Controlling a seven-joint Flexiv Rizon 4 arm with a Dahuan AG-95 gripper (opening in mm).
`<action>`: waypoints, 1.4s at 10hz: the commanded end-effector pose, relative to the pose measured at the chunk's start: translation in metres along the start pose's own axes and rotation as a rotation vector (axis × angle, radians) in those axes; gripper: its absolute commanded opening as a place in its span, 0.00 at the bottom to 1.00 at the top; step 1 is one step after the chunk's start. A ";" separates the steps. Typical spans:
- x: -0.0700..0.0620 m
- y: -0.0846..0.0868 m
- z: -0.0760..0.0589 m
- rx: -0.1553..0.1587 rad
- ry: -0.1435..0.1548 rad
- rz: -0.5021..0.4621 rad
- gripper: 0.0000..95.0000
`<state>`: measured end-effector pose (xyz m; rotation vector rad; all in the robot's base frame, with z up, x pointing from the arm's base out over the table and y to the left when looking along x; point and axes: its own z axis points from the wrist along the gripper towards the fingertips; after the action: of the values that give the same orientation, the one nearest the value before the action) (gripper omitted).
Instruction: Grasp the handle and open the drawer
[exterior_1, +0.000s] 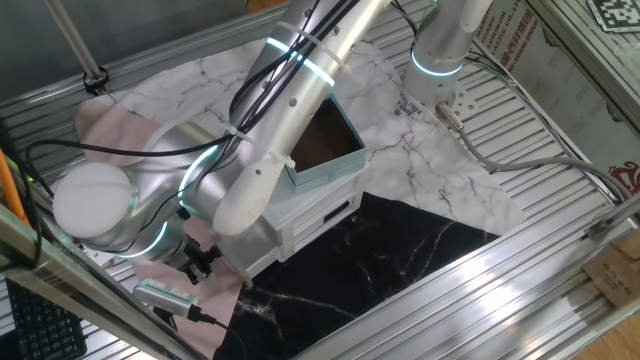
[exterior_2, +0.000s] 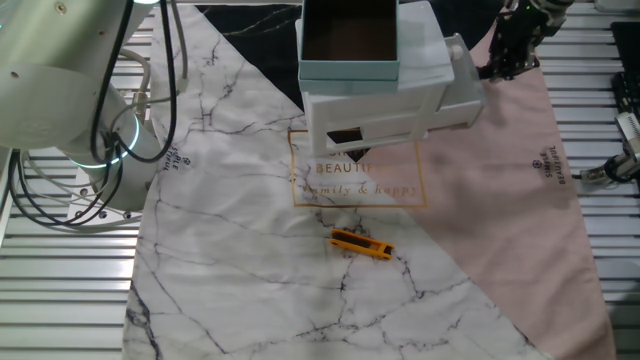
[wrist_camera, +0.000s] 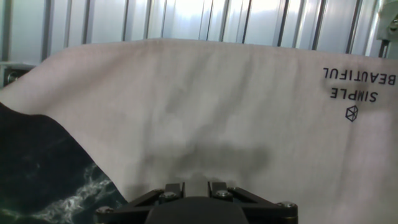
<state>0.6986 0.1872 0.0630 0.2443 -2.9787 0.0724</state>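
Observation:
The small white cabinet (exterior_2: 375, 112) stands at the back of the cloth, and it also shows in both fixed views (exterior_1: 322, 207). Its lowest drawer (exterior_2: 457, 104) sticks out toward the gripper side; in one fixed view the drawer (exterior_1: 256, 248) is partly behind the arm. The white knob handle is visible in a fixed view. My gripper (exterior_2: 503, 62) hangs just beyond the drawer's outer end, touching its knob. It is also in one fixed view (exterior_1: 200, 265). The hand view shows mostly pink cloth ahead; the gripper (wrist_camera: 198, 185) has its jaws close together with the knob between them.
A teal box (exterior_2: 350, 40) with a brown inside sits on top of the cabinet. A yellow tool (exterior_2: 360, 244) lies on the marble cloth in front. A grey device (exterior_1: 165, 295) with a cable lies near the gripper. Pink cloth (wrist_camera: 205, 106) borders metal slats.

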 end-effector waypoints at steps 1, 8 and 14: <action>0.001 -0.001 0.000 0.001 -0.004 -0.002 0.00; -0.009 0.001 -0.002 0.004 0.002 0.000 0.00; -0.013 0.002 -0.003 0.006 0.001 0.000 0.00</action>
<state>0.7098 0.1905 0.0636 0.2453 -2.9817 0.0823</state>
